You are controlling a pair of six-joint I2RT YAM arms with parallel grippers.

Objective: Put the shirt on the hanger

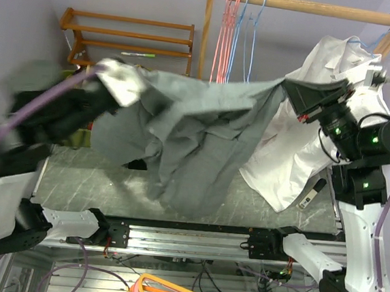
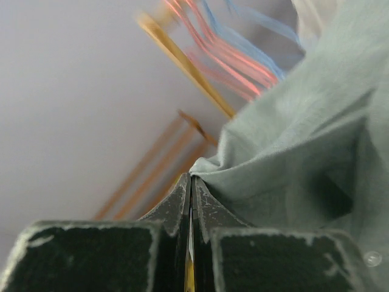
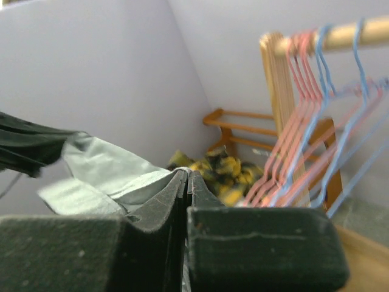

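Observation:
The grey shirt (image 1: 196, 129) hangs stretched in the air between my two grippers, its lower part drooping toward the table. My left gripper (image 1: 107, 75), blurred, is shut on the shirt's left edge; in the left wrist view the closed tips (image 2: 192, 178) pinch a fold of the shirt (image 2: 292, 140). My right gripper (image 1: 287, 87) is shut on the right edge; in the right wrist view its tips (image 3: 187, 173) pinch the cloth (image 3: 103, 173). Light-blue hangers (image 1: 253, 38) hang on the wooden rail behind the shirt and also show in the right wrist view (image 3: 316, 115).
Pink hangers (image 1: 225, 32) hang on the wooden rail (image 1: 310, 4) beside the blue ones. A white collared shirt (image 1: 311, 146) hangs at the right on another blue hanger. A wooden rack (image 1: 129, 34) stands at the back left, with a yellow-and-black plaid shirt (image 3: 225, 170) below it.

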